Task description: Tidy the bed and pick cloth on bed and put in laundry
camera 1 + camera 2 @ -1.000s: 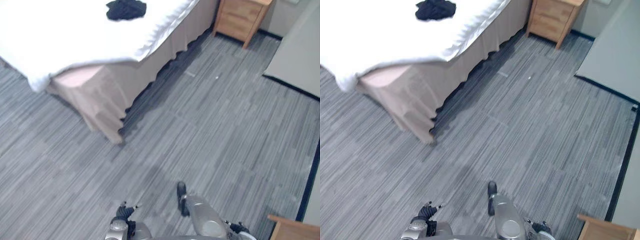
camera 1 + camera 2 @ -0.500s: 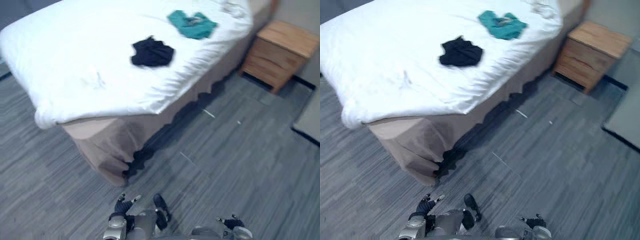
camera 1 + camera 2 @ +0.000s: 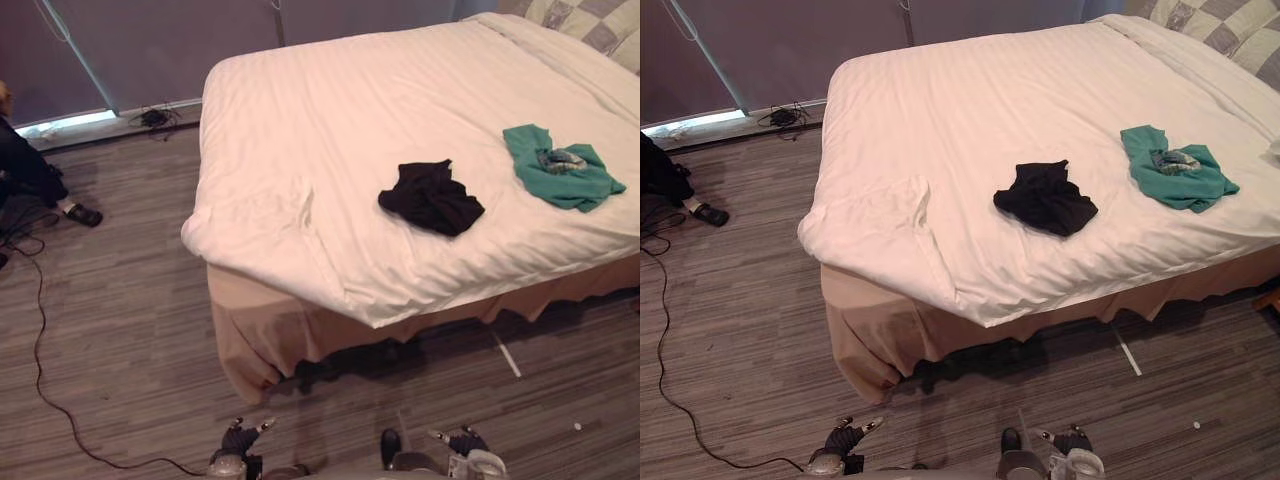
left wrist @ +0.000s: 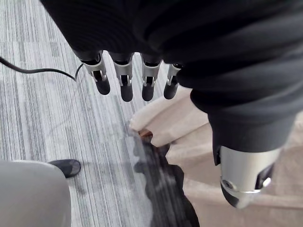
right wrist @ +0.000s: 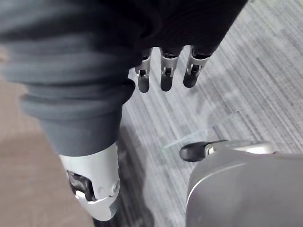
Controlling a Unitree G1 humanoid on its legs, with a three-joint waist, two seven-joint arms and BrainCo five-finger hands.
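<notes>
A black cloth (image 3: 431, 197) lies crumpled in the middle of the white-covered bed (image 3: 330, 120). A teal cloth (image 3: 560, 176) lies further right on the bed, with a small grey item on top of it. My left hand (image 3: 240, 440) hangs low at the bottom edge over the floor, short of the bed's foot corner. My right hand (image 3: 462, 441) hangs likewise at the bottom right. In the wrist views the left hand's fingers (image 4: 124, 82) and the right hand's fingers (image 5: 163, 75) are straight and hold nothing.
The white cover (image 3: 270, 215) is rumpled at the bed's near left corner above a beige bed skirt (image 3: 260, 340). A checked pillow (image 3: 590, 22) lies at the head, far right. A person (image 3: 25, 175) sits at the far left, and a black cord (image 3: 40, 330) trails on the floor.
The camera has swung left, so the whole bed and the left floor now show; the wooden nightstand has left the picture. Both hands stay low and empty.
</notes>
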